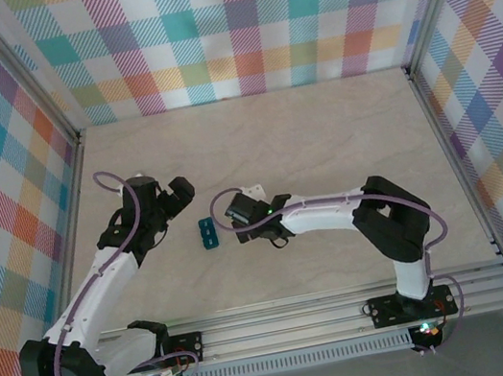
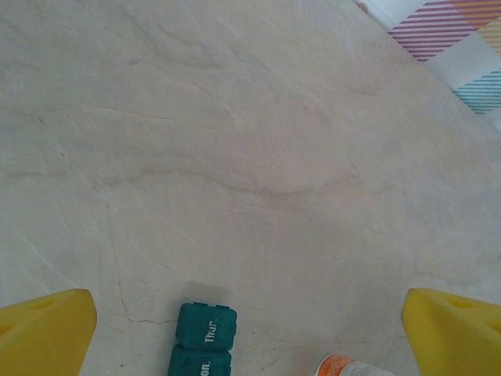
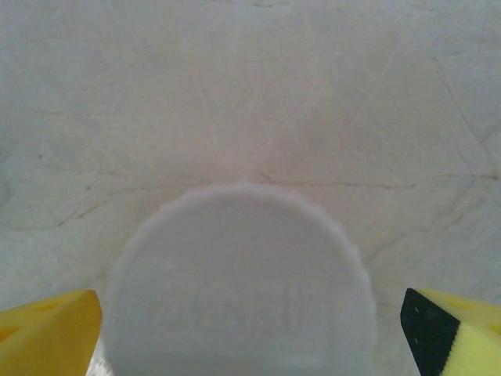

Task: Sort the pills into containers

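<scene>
The containers (image 1: pixel 208 234) are a teal strip of joined square lidded compartments lying on the table between the two arms. In the left wrist view the containers (image 2: pixel 203 337) lie at the bottom edge, lids shut, with white day lettering. My left gripper (image 2: pixel 250 337) is open above the table, its yellow fingers (image 2: pixel 47 333) wide apart with nothing between them; in the top view the left gripper (image 1: pixel 179 193) hangs up and left of the strip. My right gripper (image 3: pixel 250 329) is open, and a white bottle's round cap (image 3: pixel 239 290) sits between its fingers (image 3: pixel 47 337). No pills are in view.
A white bottle with an orange mark (image 2: pixel 348 366) lies right of the strip. The right gripper (image 1: pixel 239 212) is just right of the containers. Checked walls (image 1: pixel 223 27) close in the pale marbled table (image 1: pixel 321 137) on three sides; a rail (image 1: pixel 332 315) runs along the near edge.
</scene>
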